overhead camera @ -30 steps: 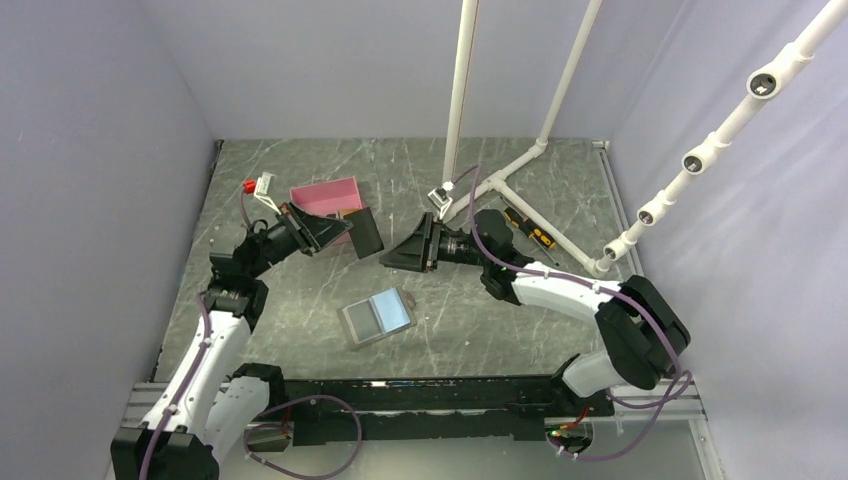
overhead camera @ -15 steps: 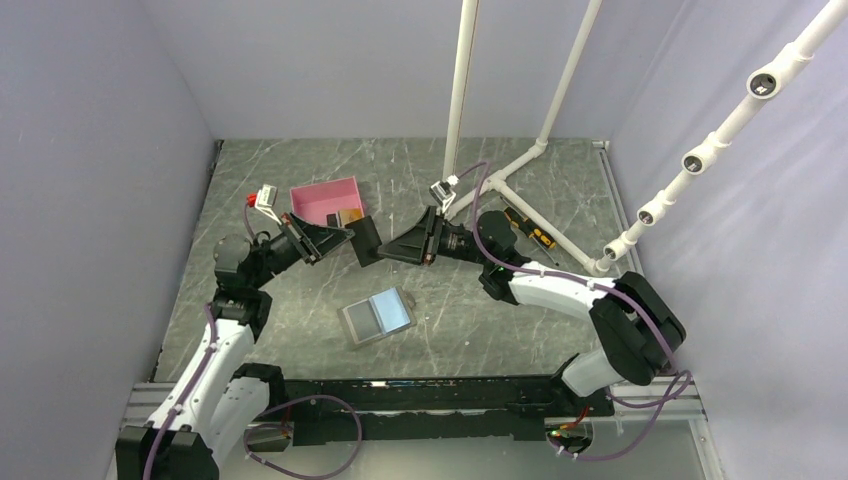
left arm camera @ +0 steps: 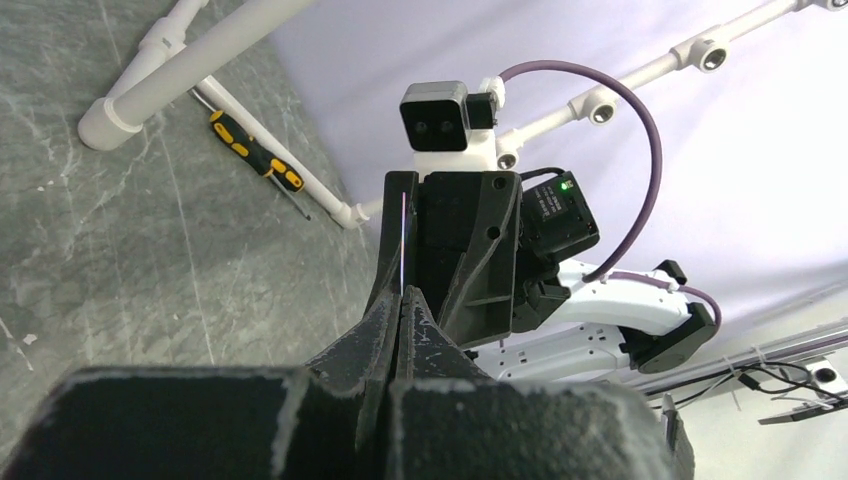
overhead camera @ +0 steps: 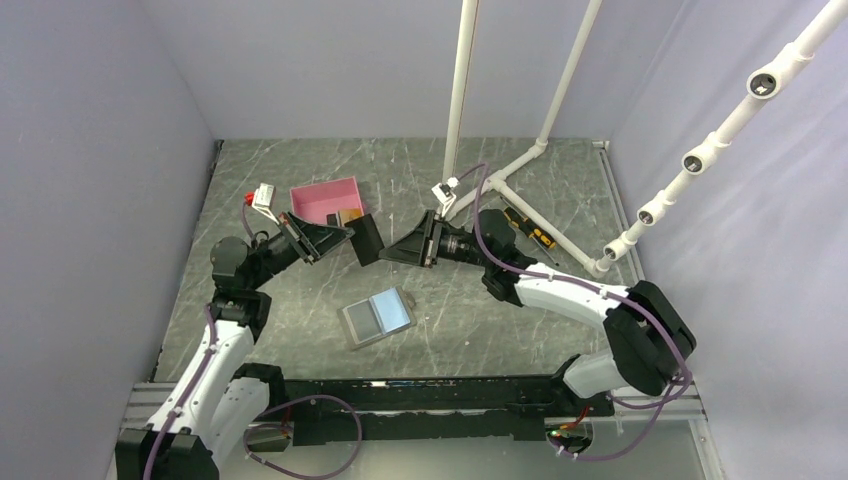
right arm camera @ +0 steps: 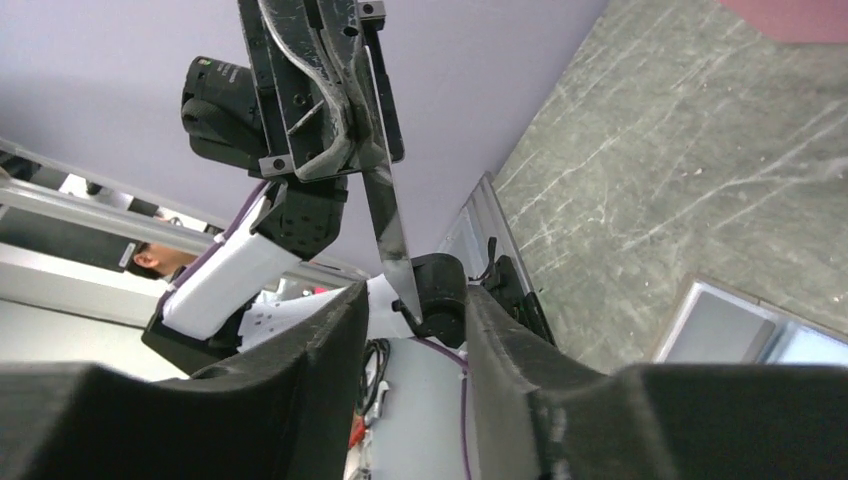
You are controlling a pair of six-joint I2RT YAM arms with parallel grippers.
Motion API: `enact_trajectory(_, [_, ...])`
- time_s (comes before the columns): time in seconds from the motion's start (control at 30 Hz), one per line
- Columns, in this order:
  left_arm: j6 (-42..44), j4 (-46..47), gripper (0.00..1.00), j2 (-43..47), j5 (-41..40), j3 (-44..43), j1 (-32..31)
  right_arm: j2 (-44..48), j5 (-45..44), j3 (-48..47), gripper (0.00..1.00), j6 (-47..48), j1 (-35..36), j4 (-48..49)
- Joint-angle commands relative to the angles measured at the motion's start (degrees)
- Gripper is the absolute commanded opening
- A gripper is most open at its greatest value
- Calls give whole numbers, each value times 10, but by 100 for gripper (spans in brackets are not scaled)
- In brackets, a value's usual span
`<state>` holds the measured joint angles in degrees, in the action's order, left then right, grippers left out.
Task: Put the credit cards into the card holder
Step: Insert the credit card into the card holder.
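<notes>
Tightly left fingers pinch card; right fingers perhaps straddling.

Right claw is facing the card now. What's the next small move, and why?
Probably ease the right claw forward a little, then close it. The left claw is shut on the black card, and only the card's tip seems to reach the gap between the right claw's open fingers.

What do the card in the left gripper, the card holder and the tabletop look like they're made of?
The black card, pinched in the left gripper: likely thin stiff plastic, glossy; it juts out flat and reflects light. The card holder: matte grey outside, likely fabric or faux leather, with a smoother light blue lining. The table: grey stone or laminate, judging by pale marble-like veins.
</notes>
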<state>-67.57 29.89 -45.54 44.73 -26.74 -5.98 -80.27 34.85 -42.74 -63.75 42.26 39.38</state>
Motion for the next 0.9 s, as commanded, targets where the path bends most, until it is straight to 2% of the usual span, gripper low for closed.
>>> enact_trajectory(0.0, [-19,55,0,-1,11,-2,-1,-13,12,-33,38,2,12,49])
enact_trajectory(0.13, [-12,28,0,5,10,4,-1,-29,20,-19,16,-21,12,103])
enact_trajectory(0.2, [-3,-15,0,10,2,6,-1,-34,23,-15,1,-15,12,109])
enact_trajectory(0.23, [7,-68,0,11,-3,3,-1,-33,20,-11,0,-3,10,97])
enact_trajectory(0.27, [24,-131,4,13,-9,-4,-1,-27,17,-7,0,15,8,75])
enact_trajectory(0.4, [146,-466,59,18,-102,-76,-1,-4,-14,-2,0,130,5,-80])
enact_trajectory(0.47, [171,-588,77,23,-172,-96,-1,-2,-17,-14,0,190,5,-171])
enact_trajectory(0.53, [175,-662,90,21,-224,-99,-1,-6,-18,-23,0,240,5,-244])
enact_trajectory(0.6, [169,-693,92,9,-241,-85,-1,-26,-7,-38,0,286,5,-316])
enact_trajectory(0.7, [163,-693,86,-23,-244,-50,-3,-60,28,-49,0,331,4,-378])
enact_trajectory(0.77, [158,-675,85,-40,-257,-32,-20,-77,54,-45,0,333,3,-386])
enact_trajectory(0.87, [148,-672,84,-72,-321,-33,-79,-87,72,-30,0,323,3,-366])
